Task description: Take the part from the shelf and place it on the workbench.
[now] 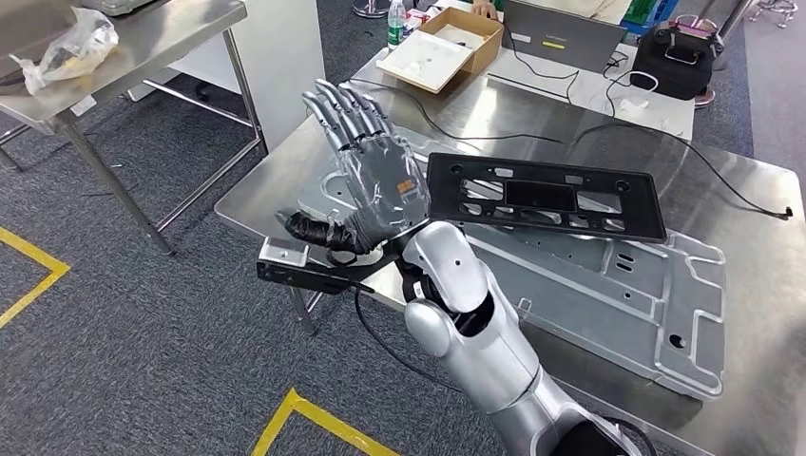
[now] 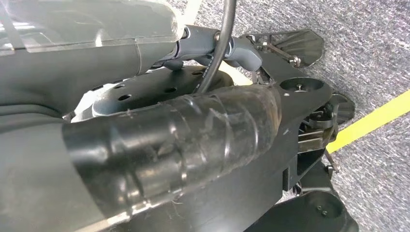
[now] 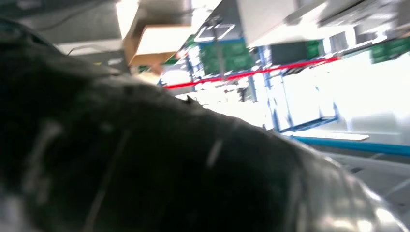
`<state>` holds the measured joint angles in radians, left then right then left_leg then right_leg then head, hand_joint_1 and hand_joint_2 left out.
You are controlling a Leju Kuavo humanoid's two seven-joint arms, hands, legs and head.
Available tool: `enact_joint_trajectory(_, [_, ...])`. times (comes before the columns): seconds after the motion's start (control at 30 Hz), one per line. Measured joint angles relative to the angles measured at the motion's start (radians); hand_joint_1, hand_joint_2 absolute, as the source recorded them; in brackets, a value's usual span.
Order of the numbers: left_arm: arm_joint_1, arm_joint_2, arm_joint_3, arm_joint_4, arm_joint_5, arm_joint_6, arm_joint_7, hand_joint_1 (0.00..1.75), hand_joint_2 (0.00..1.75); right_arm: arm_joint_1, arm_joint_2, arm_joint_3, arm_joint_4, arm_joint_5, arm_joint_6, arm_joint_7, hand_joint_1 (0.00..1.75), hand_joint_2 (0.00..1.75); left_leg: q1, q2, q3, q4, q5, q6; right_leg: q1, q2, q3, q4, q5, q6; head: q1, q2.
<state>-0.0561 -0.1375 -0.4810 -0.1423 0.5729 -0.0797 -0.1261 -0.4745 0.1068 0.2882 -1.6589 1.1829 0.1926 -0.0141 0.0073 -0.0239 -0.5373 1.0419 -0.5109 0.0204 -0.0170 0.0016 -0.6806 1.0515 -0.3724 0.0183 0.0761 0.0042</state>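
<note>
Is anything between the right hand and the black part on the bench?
Nothing visible. In the head view the right hand is raised, fingers spread, just left of the black part, which lies on the grey metal plate on the workbench. The gap between them looks clear.

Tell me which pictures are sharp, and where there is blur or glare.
Head view: sharp, with soft glare on the steel table. Left wrist view: sharp, evenly lit, faint shine on the thumb. Right wrist view: blurred throughout; bright area washed out, dark shape up close out of focus.
</note>
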Motion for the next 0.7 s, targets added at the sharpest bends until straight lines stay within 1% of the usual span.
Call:
enact_joint_trajectory(0.03, [0.000,0.000,0.000,0.000,0.000,0.001,0.000,0.00,0.00,0.023,-0.004,0.011,-0.017,-0.009,-0.002,-0.007,0.00,0.00,-0.001,0.001,-0.007,-0.001,0.009,0.009,-0.002,0.000,-0.004,0.005,-0.009,0.003,0.000,0.000])
enact_joint_trajectory(0.07, [-0.001,0.000,0.000,0.000,0.000,0.003,0.000,0.00,0.00,0.047,-0.009,0.025,-0.037,-0.016,-0.007,-0.012,0.00,0.00,-0.001,0.001,-0.016,-0.003,0.019,0.018,-0.003,-0.001,-0.014,0.027,-0.038,0.006,0.000,0.000])
enact_joint_trajectory(0.1, [-0.001,-0.001,0.000,0.000,0.000,0.004,0.000,0.00,0.00,0.069,-0.015,0.040,-0.055,-0.019,-0.012,-0.015,0.00,0.44,-0.002,0.001,-0.026,-0.003,0.028,0.026,-0.004,-0.001,-0.029,0.070,-0.082,0.007,0.000,0.000])
enact_joint_trajectory(0.13, [-0.002,-0.001,0.000,0.000,-0.001,0.004,0.000,0.00,0.00,0.089,-0.021,0.055,-0.072,-0.020,-0.018,-0.016,0.00,0.87,-0.006,0.001,-0.039,-0.003,0.037,0.031,-0.003,-0.002,-0.047,0.131,-0.135,0.007,0.000,0.000])
enact_joint_trajectory(0.17, [-0.003,-0.002,0.000,0.000,-0.001,0.005,0.000,0.00,0.00,0.107,-0.026,0.071,-0.087,-0.020,-0.023,-0.016,0.00,1.31,-0.010,0.000,-0.051,-0.003,0.047,0.036,-0.001,-0.002,-0.064,0.201,-0.182,0.005,0.000,0.000])
enact_joint_trajectory(0.2, [-0.003,-0.002,0.000,0.000,-0.001,0.005,0.000,0.00,0.00,0.124,-0.030,0.084,-0.099,-0.019,-0.026,-0.016,0.00,1.75,-0.014,-0.002,-0.064,-0.002,0.055,0.038,0.004,-0.001,-0.073,0.256,-0.211,0.000,0.000,0.000])
enact_joint_trajectory(0.23, [-0.004,-0.003,0.000,0.000,-0.001,0.005,0.000,0.00,0.00,0.139,-0.033,0.097,-0.109,-0.018,-0.028,-0.016,0.00,1.75,-0.019,-0.006,-0.075,-0.002,0.063,0.040,0.010,-0.001,-0.065,0.285,-0.221,-0.008,0.000,0.000])
enact_joint_trajectory(0.27, [-0.005,-0.005,0.000,0.000,-0.001,0.005,0.000,0.00,0.00,0.153,-0.036,0.108,-0.119,-0.017,-0.030,-0.016,0.00,1.75,-0.024,-0.012,-0.083,-0.002,0.071,0.041,0.019,0.001,-0.037,0.273,-0.210,-0.019,0.000,0.000])
enact_joint_trajectory(0.3, [-0.007,-0.007,0.000,0.000,-0.002,0.005,0.000,0.00,0.00,0.162,-0.038,0.117,-0.127,-0.016,-0.031,-0.015,0.00,1.75,-0.028,-0.019,-0.089,-0.002,0.078,0.042,0.030,0.009,0.009,0.225,-0.187,-0.034,0.000,0.000])
enact_joint_trajectory(0.33, [-0.010,-0.011,0.000,0.000,-0.003,0.006,0.000,0.00,0.00,0.166,-0.040,0.125,-0.137,-0.015,-0.032,-0.015,0.00,1.75,-0.029,-0.026,-0.094,-0.002,0.085,0.044,0.042,0.027,0.065,0.153,-0.167,-0.055,-0.001,0.000])
enact_joint_trajectory(0.37, [-0.013,-0.015,0.000,-0.001,-0.005,0.008,0.000,0.00,0.00,0.169,-0.041,0.132,-0.148,-0.014,-0.034,-0.014,0.00,1.75,-0.030,-0.034,-0.098,-0.003,0.092,0.043,0.051,0.049,0.115,0.079,-0.155,-0.078,-0.001,0.000])
enact_joint_trajectory(0.4, [-0.015,-0.019,0.000,-0.002,-0.007,0.010,0.000,0.00,0.00,0.171,-0.041,0.138,-0.158,-0.012,-0.035,-0.014,0.00,1.75,-0.028,-0.042,-0.102,-0.004,0.101,0.040,0.058,0.067,0.150,0.023,-0.150,-0.095,-0.002,0.000])
enact_joint_trajectory(0.43, [-0.017,-0.021,0.000,-0.003,-0.009,0.012,0.001,0.00,0.00,0.173,-0.041,0.143,-0.167,-0.010,-0.036,-0.013,0.00,1.75,-0.024,-0.050,-0.105,-0.008,0.110,0.034,0.064,0.077,0.168,-0.013,-0.150,-0.107,-0.002,0.000])
enact_joint_trajectory(0.47, [-0.017,-0.021,0.000,-0.004,-0.009,0.014,0.001,0.00,0.00,0.176,-0.042,0.148,-0.173,-0.008,-0.036,-0.012,0.00,1.75,-0.022,-0.061,-0.107,-0.015,0.121,0.027,0.065,0.073,0.173,-0.029,-0.146,-0.113,-0.002,0.000])
enact_joint_trajectory(0.5, [-0.017,-0.020,0.000,-0.004,-0.009,0.015,0.001,0.00,0.00,0.179,-0.042,0.152,-0.177,-0.006,-0.037,-0.012,0.00,1.75,-0.021,-0.069,-0.109,-0.021,0.130,0.022,0.063,0.060,0.174,-0.044,-0.133,-0.117,-0.001,0.000])
enact_joint_trajectory(0.53, [-0.016,-0.019,0.000,-0.004,-0.009,0.015,0.001,0.00,0.00,0.182,-0.042,0.158,-0.180,-0.003,-0.037,-0.011,0.00,1.75,-0.022,-0.067,-0.111,-0.023,0.130,0.018,0.059,0.046,0.177,-0.061,-0.119,-0.119,-0.001,0.000])
enact_joint_trajectory(0.57, [-0.016,-0.017,0.000,-0.004,-0.009,0.015,0.001,0.00,0.00,0.185,-0.042,0.164,-0.182,-0.001,-0.037,-0.010,0.00,1.75,-0.025,-0.056,-0.117,-0.014,0.112,0.014,0.053,0.032,0.177,-0.078,-0.102,-0.120,-0.001,0.000])
enact_joint_trajectory(0.6, [-0.016,-0.015,0.000,-0.004,-0.009,0.015,0.002,0.00,0.00,0.188,-0.042,0.169,-0.183,0.000,-0.036,-0.010,0.00,1.75,-0.026,-0.038,-0.126,0.012,0.076,0.008,0.046,0.017,0.175,-0.093,-0.087,-0.117,-0.001,0.000])
enact_joint_trajectory(0.63, [-0.017,-0.014,0.000,-0.004,-0.009,0.015,0.002,0.00,0.00,0.190,-0.042,0.173,-0.184,0.001,-0.036,-0.010,0.00,1.75,-0.023,-0.019,-0.138,0.056,0.028,-0.001,0.044,0.004,0.168,-0.099,-0.077,-0.110,-0.001,0.000])
enact_joint_trajectory(0.67, [-0.017,-0.011,0.000,-0.004,-0.010,0.015,0.002,0.00,0.00,0.193,-0.042,0.176,-0.185,0.001,-0.036,-0.010,0.00,1.75,-0.018,-0.006,-0.152,0.113,-0.018,-0.013,0.040,-0.009,0.157,-0.099,-0.068,-0.103,-0.002,0.000])
enact_joint_trajectory(0.7, [-0.018,-0.010,0.000,-0.004,-0.010,0.016,0.002,0.00,0.00,0.196,-0.042,0.178,-0.185,0.001,-0.036,-0.010,0.00,1.75,-0.011,0.000,-0.162,0.170,-0.047,-0.025,0.036,-0.025,0.143,-0.095,-0.061,-0.092,-0.002,0.000])
